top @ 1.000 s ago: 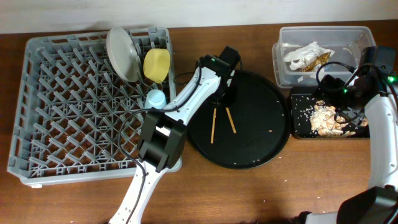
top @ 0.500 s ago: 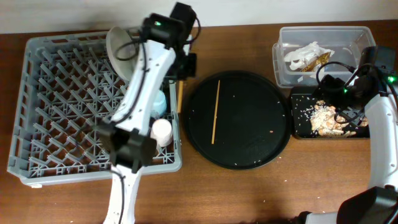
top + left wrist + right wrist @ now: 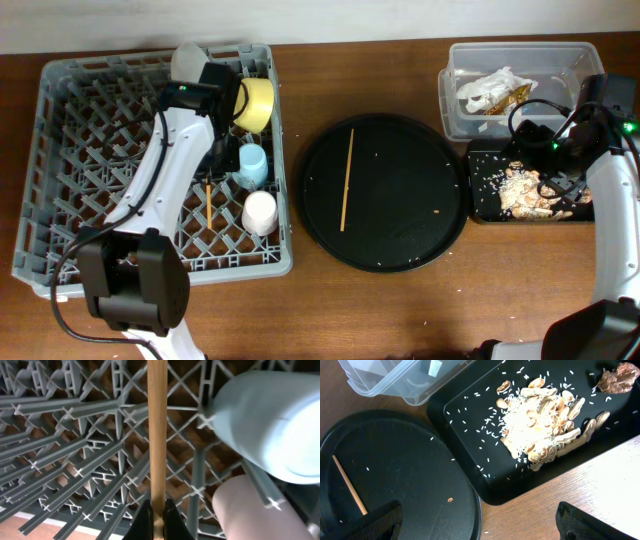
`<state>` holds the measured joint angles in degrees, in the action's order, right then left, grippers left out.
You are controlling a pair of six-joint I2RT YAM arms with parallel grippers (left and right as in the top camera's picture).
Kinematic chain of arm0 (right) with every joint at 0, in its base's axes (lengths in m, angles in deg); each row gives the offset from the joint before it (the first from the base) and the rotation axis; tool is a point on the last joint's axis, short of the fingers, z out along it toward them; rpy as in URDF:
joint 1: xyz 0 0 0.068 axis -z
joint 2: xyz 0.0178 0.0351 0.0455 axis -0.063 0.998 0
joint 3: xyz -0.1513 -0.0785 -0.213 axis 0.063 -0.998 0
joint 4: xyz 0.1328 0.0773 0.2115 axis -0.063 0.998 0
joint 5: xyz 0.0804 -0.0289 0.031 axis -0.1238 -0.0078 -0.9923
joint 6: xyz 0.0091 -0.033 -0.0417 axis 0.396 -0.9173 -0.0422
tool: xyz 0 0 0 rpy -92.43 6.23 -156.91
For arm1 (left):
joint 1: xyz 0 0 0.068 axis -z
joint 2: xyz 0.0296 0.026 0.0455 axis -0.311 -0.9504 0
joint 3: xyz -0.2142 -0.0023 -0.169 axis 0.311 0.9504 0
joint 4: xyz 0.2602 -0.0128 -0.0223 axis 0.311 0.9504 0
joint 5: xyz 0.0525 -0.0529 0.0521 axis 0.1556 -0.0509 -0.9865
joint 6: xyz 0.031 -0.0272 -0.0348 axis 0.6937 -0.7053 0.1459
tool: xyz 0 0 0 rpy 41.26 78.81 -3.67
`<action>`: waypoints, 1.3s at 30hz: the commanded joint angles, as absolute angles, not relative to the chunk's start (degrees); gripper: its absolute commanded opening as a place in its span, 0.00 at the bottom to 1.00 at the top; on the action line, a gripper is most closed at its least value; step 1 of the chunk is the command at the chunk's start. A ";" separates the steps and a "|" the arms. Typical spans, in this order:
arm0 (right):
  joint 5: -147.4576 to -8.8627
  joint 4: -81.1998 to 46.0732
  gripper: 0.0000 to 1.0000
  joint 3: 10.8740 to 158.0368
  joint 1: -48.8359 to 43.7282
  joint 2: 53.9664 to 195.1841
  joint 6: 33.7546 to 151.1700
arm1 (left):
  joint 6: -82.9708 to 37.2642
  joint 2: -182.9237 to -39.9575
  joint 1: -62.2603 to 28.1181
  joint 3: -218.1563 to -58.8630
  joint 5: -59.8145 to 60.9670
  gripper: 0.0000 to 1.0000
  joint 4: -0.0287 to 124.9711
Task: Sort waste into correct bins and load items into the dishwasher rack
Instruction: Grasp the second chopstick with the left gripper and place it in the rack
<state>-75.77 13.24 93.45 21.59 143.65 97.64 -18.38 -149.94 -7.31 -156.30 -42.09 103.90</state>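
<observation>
My left gripper [image 3: 212, 160] [image 3: 158, 520] is shut on one wooden chopstick [image 3: 207, 203] [image 3: 157, 430], held low over the lattice floor of the grey dishwasher rack [image 3: 90, 170]. The light blue cup [image 3: 252, 163] [image 3: 270, 420] and the pink cup [image 3: 259, 211] [image 3: 250, 510] lie just right of it. The yellow bowl [image 3: 255, 103] and the plate [image 3: 190, 62] stand at the rack's back. The second chopstick [image 3: 346, 180] [image 3: 350, 486] lies on the round black tray [image 3: 400, 220]. My right gripper [image 3: 560, 150] [image 3: 480, 527] is open and empty over the shallow black tray [image 3: 480, 195].
The clear tub [image 3: 455, 110] at the back right holds white napkins with a brown-gold wrapper [image 3: 492, 92]. Food scraps and rice [image 3: 525, 190] [image 3: 540, 425] lie in the shallow black tray [image 3: 470, 415]. Bare wooden table [image 3: 420, 310] runs along the front.
My left arm has swung from the round tray up and over to the rack, carrying one chopstick. The other chopstick stays on the round tray. The right arm has not moved.
</observation>
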 commanded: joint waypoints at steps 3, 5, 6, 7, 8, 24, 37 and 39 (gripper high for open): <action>-76.05 13.24 0.98 94.00 21.67 143.47 97.49 | -19.37 -149.50 -8.08 -154.68 -43.77 0.53 99.99; -76.05 13.24 0.98 94.00 21.67 143.47 97.49 | -19.35 -149.40 -8.01 -155.93 -41.50 0.54 99.68; -76.05 13.24 0.98 94.00 21.67 143.47 97.49 | -19.35 -148.94 -7.75 -156.98 -39.25 0.54 99.79; -76.05 13.24 0.99 94.00 21.67 143.47 97.49 | -19.35 -148.35 -6.87 -158.16 -35.92 0.54 99.62; -76.05 13.24 0.98 94.00 21.67 143.47 97.49 | -19.35 -147.95 -5.24 -158.73 -32.41 0.54 98.66; -76.05 13.24 0.98 94.00 21.67 143.47 97.49 | -23.32 -166.55 20.73 -158.57 -26.61 0.53 77.74; -76.05 13.24 0.98 94.00 21.67 143.47 97.49 | -24.98 -169.24 20.45 -155.78 -26.37 0.24 73.85; -76.05 13.27 0.99 94.00 21.67 143.47 97.49 | -24.96 -169.24 20.45 -155.78 -26.37 0.20 73.89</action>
<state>-75.74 13.27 93.45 21.59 143.65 97.64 -24.42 -168.06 20.40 -156.32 -27.16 74.04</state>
